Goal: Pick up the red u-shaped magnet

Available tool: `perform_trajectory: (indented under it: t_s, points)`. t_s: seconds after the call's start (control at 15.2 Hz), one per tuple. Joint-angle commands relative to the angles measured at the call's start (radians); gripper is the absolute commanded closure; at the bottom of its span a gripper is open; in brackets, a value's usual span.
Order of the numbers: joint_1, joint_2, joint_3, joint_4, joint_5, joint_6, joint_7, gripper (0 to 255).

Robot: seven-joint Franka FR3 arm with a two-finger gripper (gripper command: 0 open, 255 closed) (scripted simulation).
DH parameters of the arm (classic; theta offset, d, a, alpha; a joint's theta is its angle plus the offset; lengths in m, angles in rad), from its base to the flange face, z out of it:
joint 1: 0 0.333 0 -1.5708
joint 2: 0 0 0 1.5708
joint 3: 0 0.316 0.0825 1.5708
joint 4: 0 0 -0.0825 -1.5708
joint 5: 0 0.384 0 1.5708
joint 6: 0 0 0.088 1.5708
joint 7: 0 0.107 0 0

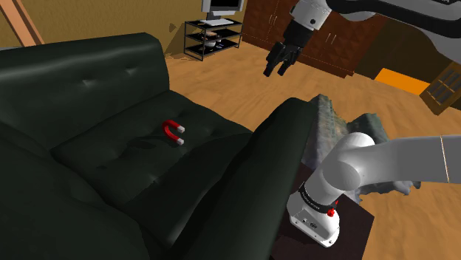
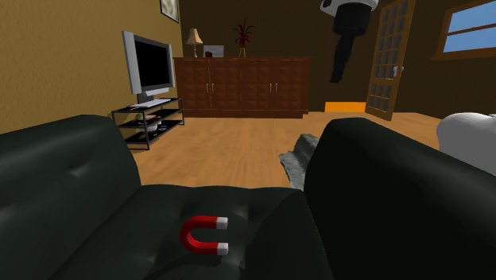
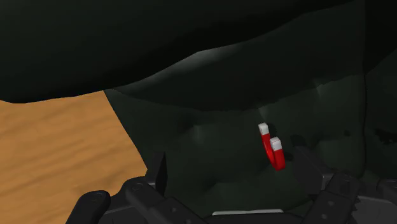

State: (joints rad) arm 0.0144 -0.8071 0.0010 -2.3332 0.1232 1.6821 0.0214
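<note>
The gripper (image 1: pixel 276 70) hangs in the air with its two black fingers (image 3: pixel 159 173) spread wide, nothing between them. In the shoulder view the red u-shaped magnet (image 1: pixel 173 132) lies well apart from it, at about 8 o'clock, flat on the seat cushion of the dark sofa (image 1: pixel 111 81). In the second exterior view the magnet (image 2: pixel 203 236) sits at 7 o'clock from the gripper (image 2: pixel 337 78), its white tips pointing to 3 o'clock. Farther off, a television (image 2: pixel 149 64) stands at 9 o'clock of the gripper, a wooden cabinet (image 2: pixel 242 86) just beside it.

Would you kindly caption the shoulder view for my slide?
Black gripper, jaws open, hangs aloft; red U-shaped magnet lies on the dark sofa.
</note>
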Motion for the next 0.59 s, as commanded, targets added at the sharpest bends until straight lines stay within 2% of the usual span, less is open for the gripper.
perform_trajectory:
  t_s: [0.0,0.53]
  points:
    - [0.000,0.000,0.000,0.000,0.000,0.000,0.000,0]
    - [0.037,0.230,0.082,-0.007,0.013,0.215,0.010,0]
